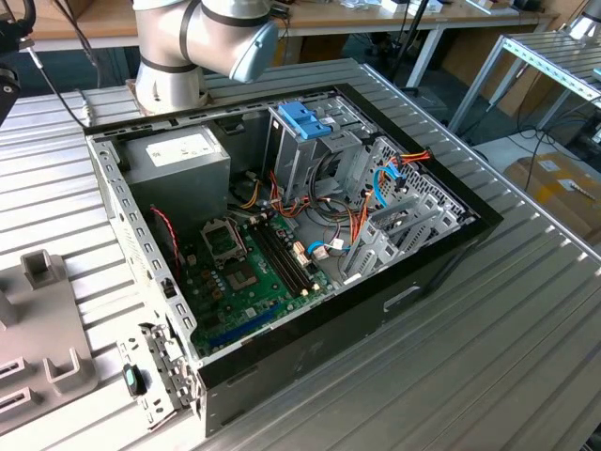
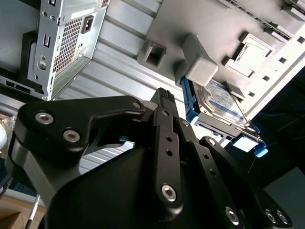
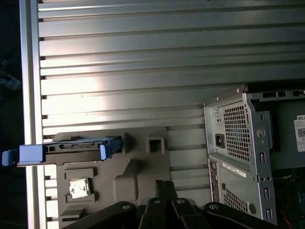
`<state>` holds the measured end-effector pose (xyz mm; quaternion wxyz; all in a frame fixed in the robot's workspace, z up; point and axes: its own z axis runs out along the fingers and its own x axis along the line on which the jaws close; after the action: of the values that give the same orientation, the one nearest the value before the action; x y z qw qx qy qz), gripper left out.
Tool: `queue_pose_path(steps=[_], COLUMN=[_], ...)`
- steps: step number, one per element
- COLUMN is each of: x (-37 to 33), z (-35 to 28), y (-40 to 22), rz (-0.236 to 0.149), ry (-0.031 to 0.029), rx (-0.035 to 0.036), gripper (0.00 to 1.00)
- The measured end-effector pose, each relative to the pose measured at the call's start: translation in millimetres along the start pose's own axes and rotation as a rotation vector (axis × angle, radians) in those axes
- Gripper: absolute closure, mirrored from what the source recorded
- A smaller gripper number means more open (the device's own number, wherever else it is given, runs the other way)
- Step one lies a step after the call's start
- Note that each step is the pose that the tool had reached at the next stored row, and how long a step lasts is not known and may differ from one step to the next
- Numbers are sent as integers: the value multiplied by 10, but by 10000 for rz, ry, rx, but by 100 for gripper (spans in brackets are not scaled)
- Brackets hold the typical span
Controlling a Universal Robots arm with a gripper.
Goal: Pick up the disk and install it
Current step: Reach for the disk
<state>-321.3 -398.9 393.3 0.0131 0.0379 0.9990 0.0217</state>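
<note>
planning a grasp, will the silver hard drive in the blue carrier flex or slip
Probably stiff and heavy for its size: the silver-grey metal hard drive looks solid. Its smooth light blue plastic rails may slip.

I see a white label on the power supply (image 1: 180,150) in the exterior view, with dark lines of print that I cannot make out. In the second wrist view the disk (image 2: 223,99) carries a white and blue label; its lettering is too fine for me to read. In the first wrist view a thin strip of print runs along the disk's edge (image 3: 76,146), unreadable to me. There too, a white sticker with a square code (image 3: 300,128) sits on the computer case, and a small white strip (image 3: 233,170) on its rear panel. I can read nothing for certain.
</note>
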Motion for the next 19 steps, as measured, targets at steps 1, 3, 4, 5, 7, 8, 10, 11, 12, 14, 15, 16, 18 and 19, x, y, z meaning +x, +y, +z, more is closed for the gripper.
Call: queue_pose_path(steps=[1, 3, 4, 5, 7, 8, 10, 11, 12, 14, 15, 16, 18, 19], x=[0, 0, 1, 2, 13, 19, 38, 54, 63, 95, 114, 127, 152, 165], z=[0, 0, 0, 0, 0, -1, -1, -1, -2, -2, -3, -3, -4, -4], y=[0, 0, 0, 0, -1, -1, -3, -4, -5, -7, -9, -10, -12, -12], rz=[0, 0, 0, 0, 2, 1, 0, 0, 0, 0, 0, 0, 0, 0], ry=[0, 0, 0, 0, 0, 1, 0, 0, 0, -1, 0, 0, -1, 0], rx=[0, 0, 0, 0, 0, 1, 1, 0, 0, 0, 0, 0, 0, 0], gripper=[89, 89, 89, 89, 89, 89, 89, 89, 89, 89, 89, 89, 89, 89])
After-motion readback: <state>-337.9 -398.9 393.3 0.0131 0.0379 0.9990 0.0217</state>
